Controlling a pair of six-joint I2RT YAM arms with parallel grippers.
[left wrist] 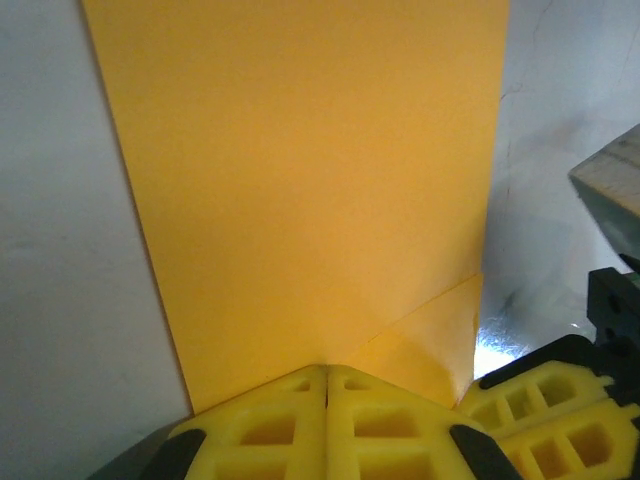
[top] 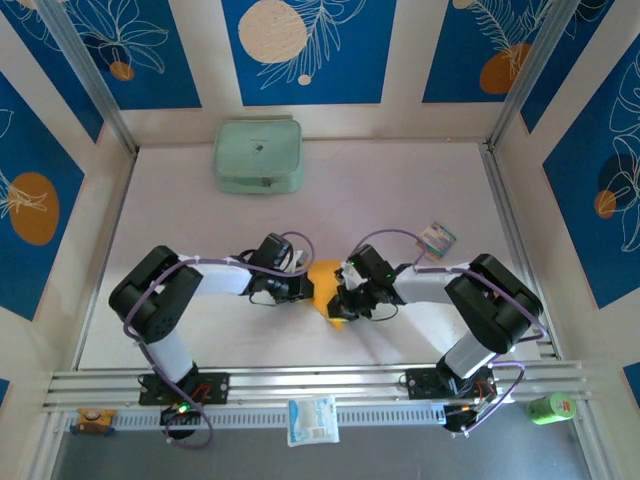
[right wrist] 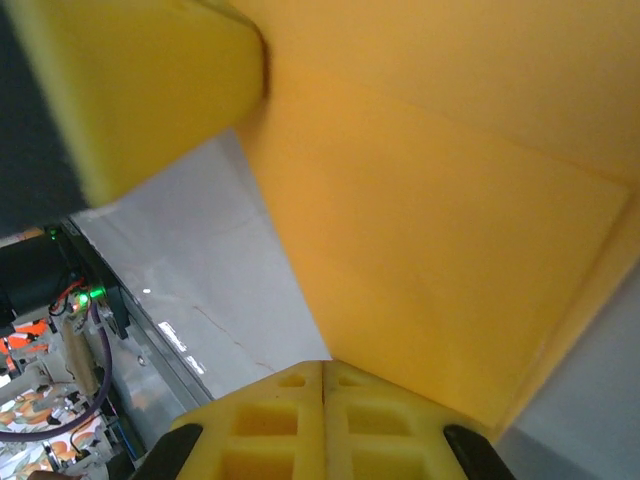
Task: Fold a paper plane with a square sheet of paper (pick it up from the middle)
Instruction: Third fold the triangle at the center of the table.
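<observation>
square sheet of paper (top: pixel 326 283): orange-yellow, one corner folded, at the near middle of the table (top: pixel 400 200) | my left gripper (top: pixel 298 288): pressed together, pinching its 9 o'clock edge | my right gripper (top: pixel 347 303): pinching its 4 o'clock edge | green pouch (top: pixel 258 155): 11 o'clock, well apart

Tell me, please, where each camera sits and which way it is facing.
Top external: above and behind the bases, looking down on the table; both arms show, left pincer and right pincer meeting at the orange square sheet of paper.
Left wrist: on the left arm, looking along its shut fingers onto the paper's face.
Right wrist: on the right arm, looking past its shut fingers at the creased paper.
Shared: both wrist views see the paper and the opposite pincer's yellow finger.
</observation>
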